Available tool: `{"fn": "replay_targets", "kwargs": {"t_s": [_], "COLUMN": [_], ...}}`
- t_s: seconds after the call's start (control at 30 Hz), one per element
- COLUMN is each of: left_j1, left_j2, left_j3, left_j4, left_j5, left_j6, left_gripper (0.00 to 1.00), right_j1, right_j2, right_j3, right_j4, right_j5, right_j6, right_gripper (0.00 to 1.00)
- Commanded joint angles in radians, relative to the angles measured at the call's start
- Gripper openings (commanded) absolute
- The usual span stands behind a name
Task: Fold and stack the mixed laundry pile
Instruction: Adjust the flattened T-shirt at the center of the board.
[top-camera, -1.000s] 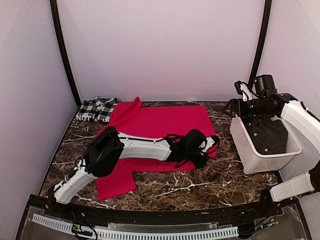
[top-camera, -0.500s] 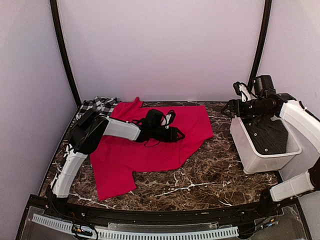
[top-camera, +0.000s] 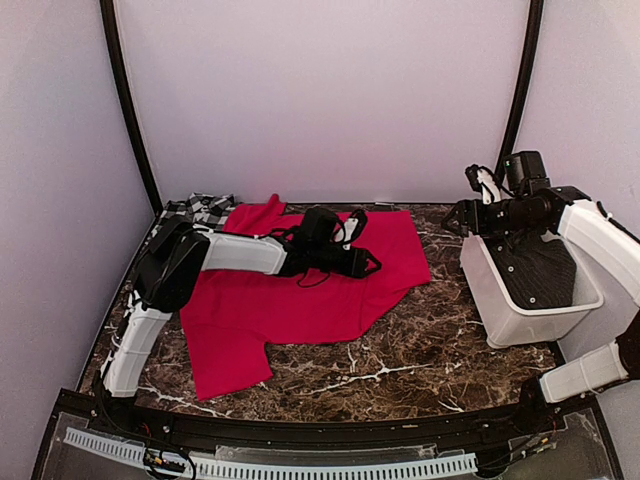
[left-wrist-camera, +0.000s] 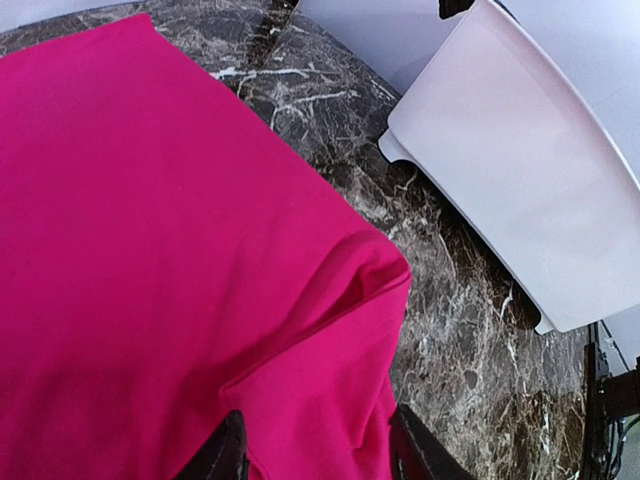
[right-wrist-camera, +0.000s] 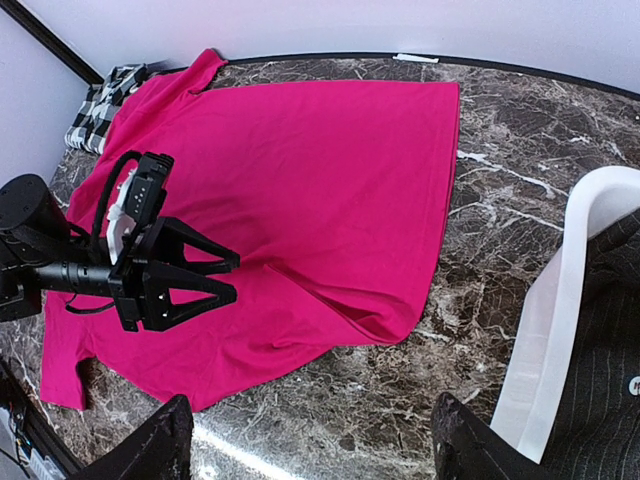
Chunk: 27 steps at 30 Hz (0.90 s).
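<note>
The plain red garment (top-camera: 290, 300) lies spread across the marble table, its right front corner doubled back into a fold (right-wrist-camera: 400, 320). The black-and-white checked garment (top-camera: 198, 210) is bunched at the back left corner, partly under the red one. My left gripper (top-camera: 370, 263) hovers low over the red cloth just left of that fold, open, with cloth below the fingers (left-wrist-camera: 228, 455) but nothing pinched. My right gripper (top-camera: 462, 218) hangs open above the bin's far left corner, holding nothing.
A white plastic bin (top-camera: 480, 285) stands at the right side of the table with a dark striped cloth (top-camera: 545, 270) inside. Black frame posts rise at both back corners. The table's front edge runs just past the red garment's sleeve (top-camera: 232, 372).
My left gripper, shut near the red garment's right corner a second ago, opened and drew back left. The corner now lies folded over. The right arm stayed still.
</note>
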<state>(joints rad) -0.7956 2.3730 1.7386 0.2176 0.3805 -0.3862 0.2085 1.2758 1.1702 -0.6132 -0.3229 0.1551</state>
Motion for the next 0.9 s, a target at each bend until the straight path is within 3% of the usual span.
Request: {"fn": "replay_targets", "kwargs": {"t_s": [0.0, 0.17, 0.5, 0.87], "left_j1": [0.004, 0.004, 0.002, -0.032], "left_j2": [0.023, 0.108, 0.158, 0.122], "left_j3": [0.09, 0.219, 0.257, 0.268], "left_j4": [-0.077, -0.187, -0.245, -0.23], "left_j5": [-0.053, -0.071, -0.084, -0.06], "left_j6": [0.039, 0.061, 0.073, 0.108], "left_gripper": [0.47, 0.44, 0.41, 0.12], "right_j1": [-0.006, -0.006, -0.007, -0.006], "right_j2": [0.003, -0.003, -0.024, -0.037], "right_j3": [-0.01, -0.009, -0.013, -0.021], "right_j4": [0.023, 0.02, 0.015, 0.015], "right_j5": [-0.013, -0.007, -0.004, -0.005], "right_j6": [-0.006, -0.008, -0.006, -0.006], "right_gripper": [0.78, 0.78, 0.78, 0.78]}}
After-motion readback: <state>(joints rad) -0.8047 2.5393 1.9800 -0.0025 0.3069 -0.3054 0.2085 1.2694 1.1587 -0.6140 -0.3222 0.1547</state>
